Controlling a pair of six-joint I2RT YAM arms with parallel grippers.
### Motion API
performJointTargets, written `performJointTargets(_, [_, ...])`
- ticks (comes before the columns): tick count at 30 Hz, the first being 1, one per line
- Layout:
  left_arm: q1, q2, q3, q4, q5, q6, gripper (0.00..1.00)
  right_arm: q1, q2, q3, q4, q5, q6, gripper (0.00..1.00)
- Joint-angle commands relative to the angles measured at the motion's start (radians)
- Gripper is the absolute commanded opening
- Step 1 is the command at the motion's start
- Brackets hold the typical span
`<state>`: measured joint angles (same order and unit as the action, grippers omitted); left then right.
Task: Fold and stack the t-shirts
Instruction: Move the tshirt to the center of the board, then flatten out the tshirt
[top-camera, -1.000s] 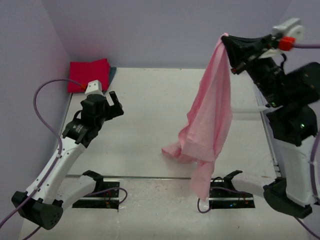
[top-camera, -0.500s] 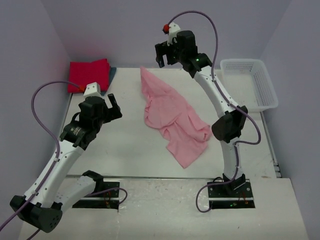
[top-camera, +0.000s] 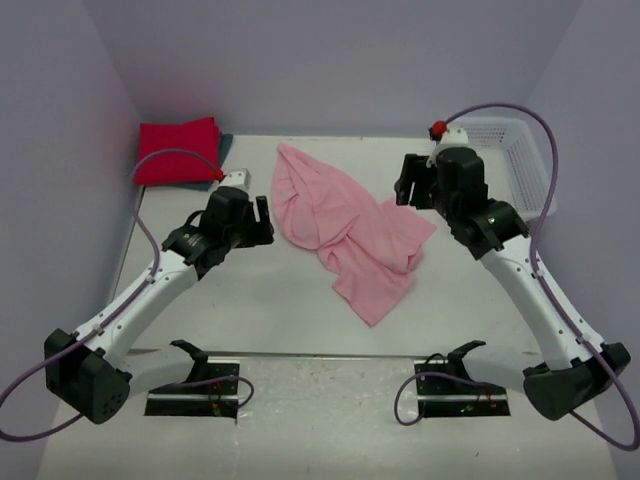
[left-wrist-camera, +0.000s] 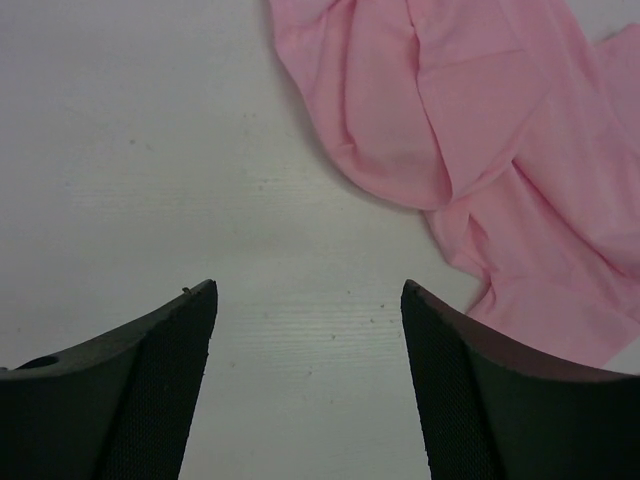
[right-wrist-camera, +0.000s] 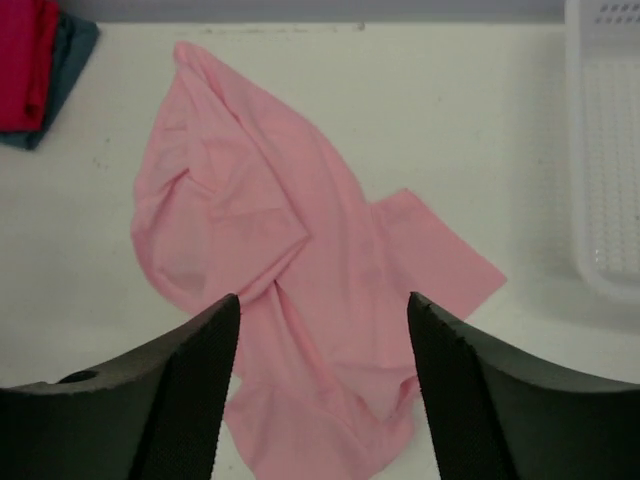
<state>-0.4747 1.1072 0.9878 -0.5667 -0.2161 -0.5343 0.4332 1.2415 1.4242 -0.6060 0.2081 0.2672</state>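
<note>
Pink t-shirt (top-camera: 345, 225) between left tool (left-wrist-camera: 308, 288) and right tool (right-wrist-camera: 323, 297), both agape, empty, seemingly aloft.

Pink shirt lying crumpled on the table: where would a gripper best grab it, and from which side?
Probably the flat corner flap of the pink shirt pointing toward the basket, from above on the right: it lies smooth, clear of the folds, nearest the open right gripper.
</note>
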Motion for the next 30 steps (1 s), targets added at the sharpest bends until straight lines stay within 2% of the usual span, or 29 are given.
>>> performJointTargets(1, [-0.092, 0.081, 0.012, 0.088, 0.063, -0.003, 0.73, 0.004, 0.013, -0.258, -0.015, -0.034, 0.133, 0.63])
performJointTargets(3, [-0.126, 0.135, 0.037, 0.106, 0.072, -0.013, 0.71, 0.004, -0.035, -0.335, 0.0, -0.073, 0.185, 0.48])
performJointTargets(4, [-0.154, 0.149, 0.043, 0.114, 0.08, -0.018, 0.7, 0.004, -0.059, -0.42, 0.012, -0.154, 0.202, 0.42])
performJointTargets(6, [-0.171, 0.175, 0.071, 0.117, 0.07, -0.02, 0.7, 0.004, -0.159, -0.519, 0.072, -0.202, 0.265, 0.38])
performJointTargets(8, [-0.174, 0.177, 0.078, 0.117, 0.049, -0.02, 0.71, 0.009, -0.247, -0.666, 0.139, -0.287, 0.323, 0.45])
performJointTargets(9, [-0.176, 0.175, 0.084, 0.117, 0.041, -0.015, 0.71, 0.01, -0.292, -0.706, 0.144, -0.288, 0.352, 0.53])
performJointTargets(10, [-0.174, 0.175, 0.087, 0.119, 0.035, -0.012, 0.72, 0.019, -0.385, -0.775, 0.155, -0.294, 0.377, 0.56])
performJointTargets(12, [-0.176, 0.189, 0.103, 0.117, 0.035, -0.001, 0.72, 0.024, -0.457, -0.817, 0.152, -0.314, 0.435, 0.62])
performJointTargets(14, [-0.174, 0.224, 0.126, 0.108, 0.041, 0.007, 0.73, 0.044, -0.527, -0.863, 0.125, -0.325, 0.461, 0.66])
performJointTargets(16, [-0.174, 0.252, 0.141, 0.102, 0.066, 0.025, 0.72, 0.074, -0.568, -0.895, 0.098, -0.273, 0.475, 0.67])
performJointTargets(20, [-0.177, 0.363, 0.205, 0.081, 0.063, 0.053, 0.72, 0.113, -0.553, -0.932, 0.104, -0.302, 0.492, 0.71])
performJointTargets(22, [-0.176, 0.439, 0.244, 0.053, 0.054, 0.06, 0.68, 0.163, -0.521, -0.927, 0.104, -0.264, 0.51, 0.71])
performJointTargets(29, [-0.189, 0.578, 0.331, 0.062, 0.066, 0.045, 0.64, 0.317, -0.327, -0.897, 0.172, -0.151, 0.578, 0.7])
performJointTargets(30, [-0.189, 0.597, 0.344, 0.06, 0.06, 0.045, 0.6, 0.328, -0.292, -0.897, 0.186, -0.148, 0.58, 0.7])
